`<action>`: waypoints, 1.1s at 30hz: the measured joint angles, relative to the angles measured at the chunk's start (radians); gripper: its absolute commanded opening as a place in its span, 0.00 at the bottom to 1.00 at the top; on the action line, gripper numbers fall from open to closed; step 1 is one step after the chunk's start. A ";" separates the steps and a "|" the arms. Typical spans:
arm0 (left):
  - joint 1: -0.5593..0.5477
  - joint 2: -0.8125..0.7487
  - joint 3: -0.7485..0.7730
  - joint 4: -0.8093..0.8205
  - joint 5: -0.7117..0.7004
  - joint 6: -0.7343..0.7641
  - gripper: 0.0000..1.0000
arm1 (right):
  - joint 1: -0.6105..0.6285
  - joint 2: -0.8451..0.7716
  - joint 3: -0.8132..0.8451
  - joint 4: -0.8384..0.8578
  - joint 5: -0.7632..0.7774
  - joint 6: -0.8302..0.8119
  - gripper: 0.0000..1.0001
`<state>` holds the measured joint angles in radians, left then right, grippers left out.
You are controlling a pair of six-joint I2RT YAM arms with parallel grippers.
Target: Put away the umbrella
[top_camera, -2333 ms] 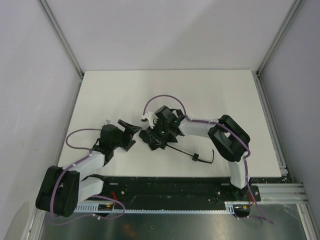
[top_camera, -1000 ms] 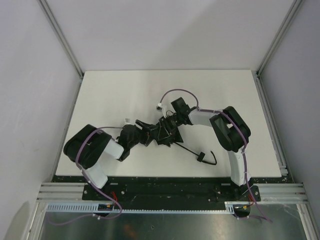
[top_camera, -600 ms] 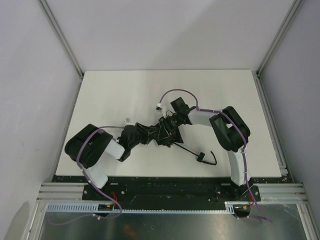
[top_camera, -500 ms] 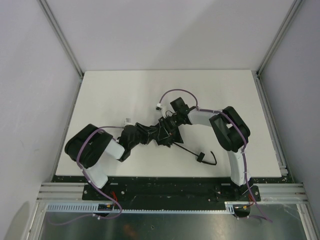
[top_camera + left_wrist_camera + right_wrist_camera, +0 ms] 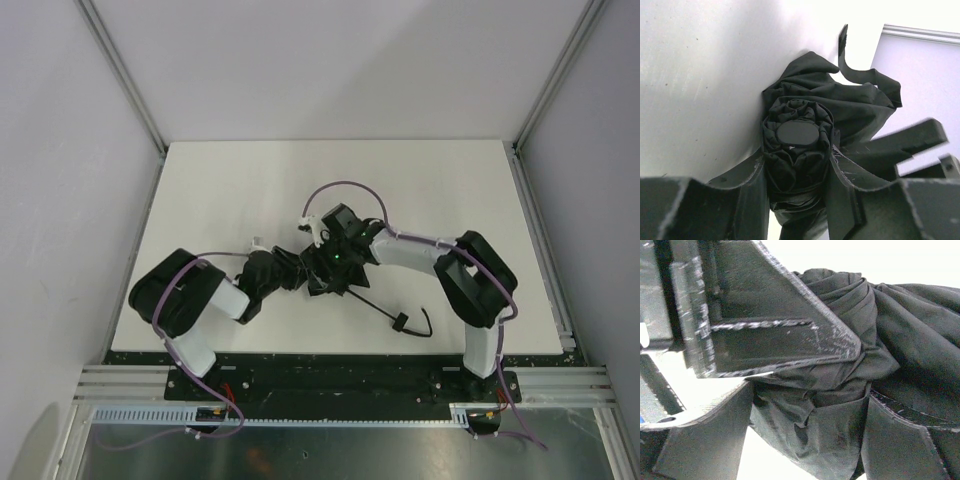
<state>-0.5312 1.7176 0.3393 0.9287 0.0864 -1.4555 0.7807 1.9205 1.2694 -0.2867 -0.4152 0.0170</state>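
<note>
The umbrella (image 5: 305,275) lies folded at the middle of the white table (image 5: 230,190), its black canopy bunched up. A thin shaft runs right and nearer to the small handle (image 5: 399,322) and its strap loop. My left gripper (image 5: 796,175) is shut on the rolled canopy, whose round end cap (image 5: 797,132) shows just past the fingers. My right gripper (image 5: 805,445) straddles loose fabric (image 5: 840,435) close beside the left one. Its jaws stand wide, with white table showing between one finger (image 5: 705,445) and the cloth. A closure strap (image 5: 845,55) sticks up beyond the bundle.
Grey walls and aluminium frame posts (image 5: 125,75) enclose the table on three sides. A black base rail (image 5: 330,372) runs along the near edge. Purple cables (image 5: 335,187) loop above both wrists. The right arm's elbow (image 5: 478,285) stands at the table's right.
The left gripper closed on the canopy bundle and has held still since. The right gripper has opened off the fabric, and its wrist has shifted left over the umbrella.
</note>
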 measured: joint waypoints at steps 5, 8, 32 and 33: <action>0.000 -0.025 0.003 -0.056 0.019 -0.002 0.00 | 0.102 -0.108 -0.041 -0.018 0.261 -0.032 0.87; 0.002 -0.044 0.014 -0.109 0.029 -0.002 0.00 | 0.171 -0.158 -0.073 -0.003 0.414 -0.070 0.87; 0.058 -0.115 0.215 -0.631 0.099 0.034 0.00 | 0.306 0.027 -0.113 0.232 0.882 -0.158 0.16; 0.059 -0.115 0.218 -0.637 0.098 0.038 0.00 | 0.304 0.027 -0.111 0.229 0.872 -0.157 0.10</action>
<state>-0.4725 1.6028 0.5575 0.2913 0.1848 -1.4174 1.0847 1.9476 1.1584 -0.0574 0.4564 -0.1398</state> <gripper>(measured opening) 0.416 0.340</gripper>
